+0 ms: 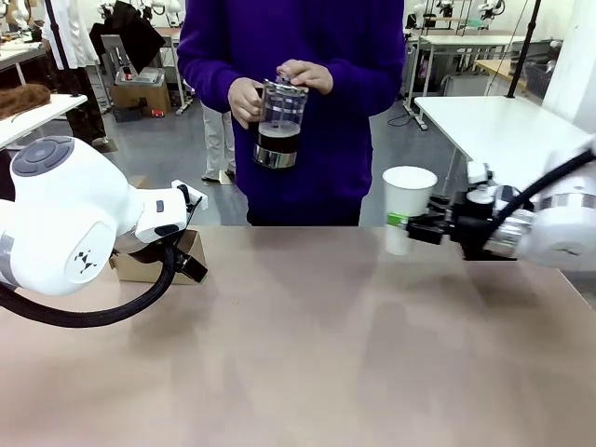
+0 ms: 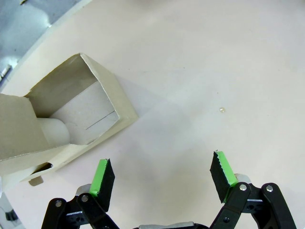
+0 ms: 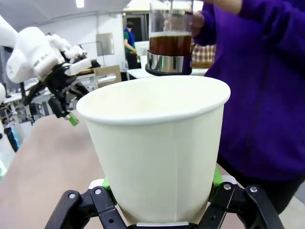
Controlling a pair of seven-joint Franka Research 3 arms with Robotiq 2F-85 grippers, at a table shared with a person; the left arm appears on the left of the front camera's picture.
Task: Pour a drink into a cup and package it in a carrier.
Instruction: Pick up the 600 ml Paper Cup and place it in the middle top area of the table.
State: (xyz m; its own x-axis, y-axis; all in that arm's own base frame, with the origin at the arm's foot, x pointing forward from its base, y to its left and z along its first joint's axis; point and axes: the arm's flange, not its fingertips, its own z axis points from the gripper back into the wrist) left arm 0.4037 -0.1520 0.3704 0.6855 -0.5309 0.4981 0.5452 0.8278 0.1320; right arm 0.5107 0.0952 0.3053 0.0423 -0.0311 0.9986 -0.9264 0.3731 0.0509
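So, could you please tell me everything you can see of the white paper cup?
The tall, plain white paper cup tapers slightly downward and has a rolled rim. It stands upright, gripped on both sides below its middle by the green pads of the right claw, over the brown table's far right part. No liquid shows inside.

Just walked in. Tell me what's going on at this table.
The right claw is shut on the tall white cup, holding it upright near the table's far edge. Across the table, a person holds the glass pot of dark drink in both hands, upright, not pouring. The left claw hangs open above the table beside the brown cardboard carrier, touching nothing.
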